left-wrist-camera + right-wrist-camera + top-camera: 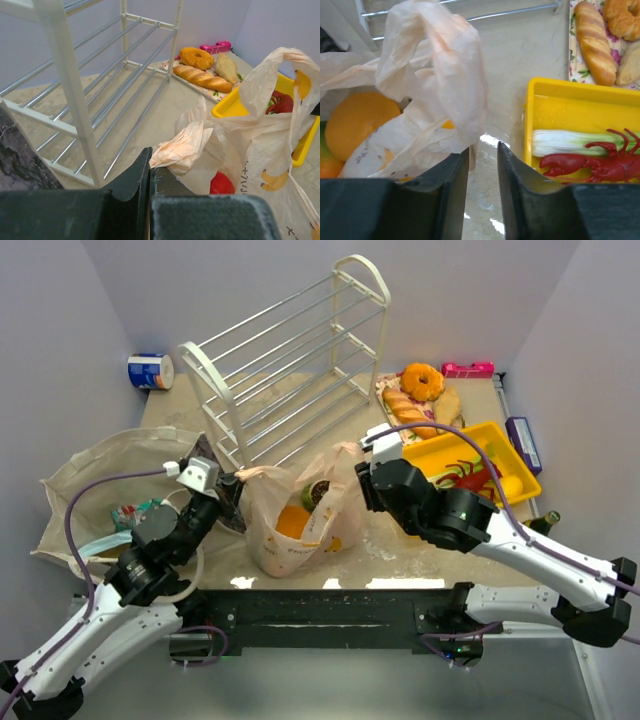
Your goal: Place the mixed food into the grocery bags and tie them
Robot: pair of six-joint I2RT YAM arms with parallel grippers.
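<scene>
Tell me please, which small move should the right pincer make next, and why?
Probably shift the right pincer left and close on the free handle loop: its jaws stand open beside it, while the left pincer holds the other handle.

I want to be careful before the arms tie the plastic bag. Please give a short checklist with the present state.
1. Left gripper shut on one handle of the plastic bag: ok.
2. Right gripper holding the other handle: not ok, jaws apart, handle beside one finger.
3. Orange inside the bag: ok.
4. Handles knotted: not ok.
5. Lobster lying in the yellow tray: ok.
</scene>
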